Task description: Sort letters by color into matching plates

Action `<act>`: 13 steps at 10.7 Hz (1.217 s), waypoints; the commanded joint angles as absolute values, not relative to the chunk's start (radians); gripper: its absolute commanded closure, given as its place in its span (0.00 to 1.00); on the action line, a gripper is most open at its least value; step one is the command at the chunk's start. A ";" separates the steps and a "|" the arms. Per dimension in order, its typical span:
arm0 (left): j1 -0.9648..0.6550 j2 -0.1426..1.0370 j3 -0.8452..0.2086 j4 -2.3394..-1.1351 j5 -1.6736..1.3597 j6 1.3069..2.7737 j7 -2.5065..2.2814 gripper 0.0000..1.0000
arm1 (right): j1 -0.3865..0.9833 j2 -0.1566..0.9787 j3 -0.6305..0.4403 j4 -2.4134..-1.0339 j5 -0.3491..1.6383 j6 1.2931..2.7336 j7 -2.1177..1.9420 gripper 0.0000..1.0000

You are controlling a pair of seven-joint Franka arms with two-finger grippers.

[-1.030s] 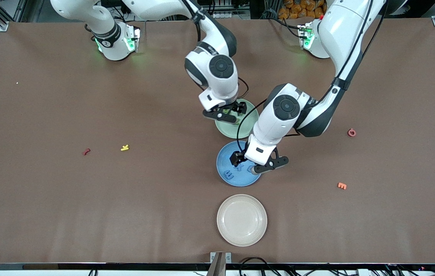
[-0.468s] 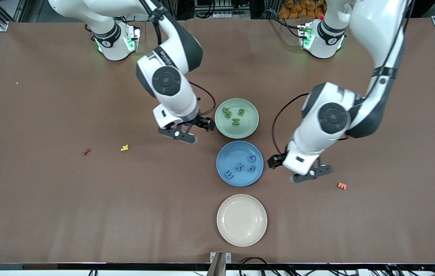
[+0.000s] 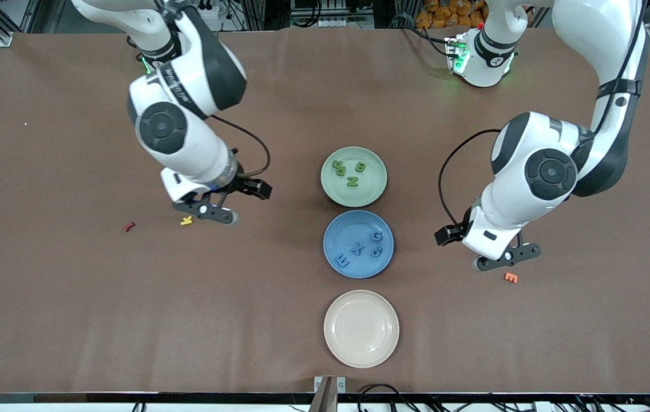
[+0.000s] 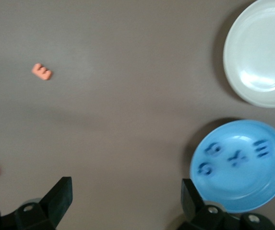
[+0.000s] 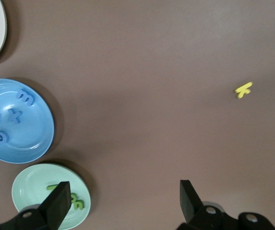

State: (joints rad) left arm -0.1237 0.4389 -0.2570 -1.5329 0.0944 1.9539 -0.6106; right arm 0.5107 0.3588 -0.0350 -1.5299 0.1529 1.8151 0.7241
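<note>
Now both my pincers hang spread and empty, left pincer (image 3: 488, 250) over the desk (image 3: 73, 320) by the orange letter (image 3: 511, 277), right pincer (image 3: 233, 203) by the yellow letter (image 3: 186, 220), since the green plate (image 3: 375, 193) seemingly holds its letters (image 3: 352, 181) and the blue plate (image 3: 333, 234) its own.

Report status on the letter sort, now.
Left gripper open, empty, over bare table by orange letter. Right gripper open, empty, near yellow letter. Green plate shows four green letters; blue plate four blue letters. Nothing obstructing.

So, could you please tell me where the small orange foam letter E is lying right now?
The small orange foam letter E lies on the brown table toward the left arm's end, just below the open left gripper in the front view, apart from the medium blue plate.
</note>
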 commanded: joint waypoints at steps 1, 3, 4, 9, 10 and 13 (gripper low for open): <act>-0.107 0.217 -0.181 -1.763 0.072 1.917 -0.432 0.00 | 0.434 0.261 -0.055 -1.597 0.135 1.793 0.568 0.00; -0.103 0.103 -0.135 -1.880 0.072 1.916 -0.344 0.00 | 0.333 0.189 -0.055 -1.643 0.137 1.777 0.412 0.00; -0.094 0.065 -0.130 -1.916 0.072 1.916 -0.324 0.00 | 0.283 0.169 -0.055 -1.643 0.137 1.743 0.337 0.00; -0.092 -0.069 -0.056 -1.881 0.074 1.845 -0.319 0.00 | 0.170 0.089 -0.057 -1.641 0.137 1.707 0.175 0.00; -0.091 -0.090 -0.045 -1.853 0.072 1.844 -0.305 0.00 | 0.146 0.077 -0.057 -1.641 0.135 1.703 0.122 0.00; -0.068 -0.098 -0.031 -1.725 0.039 1.751 -0.183 0.00 | 0.103 0.041 -0.058 -1.611 0.082 1.684 0.023 0.00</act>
State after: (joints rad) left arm -0.0884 -0.0975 -0.0393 -1.8193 0.0939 1.8461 -0.2911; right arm 0.1337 0.0913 -0.0728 -1.6071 0.1395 1.7030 0.0807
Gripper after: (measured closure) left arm 0.000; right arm 0.000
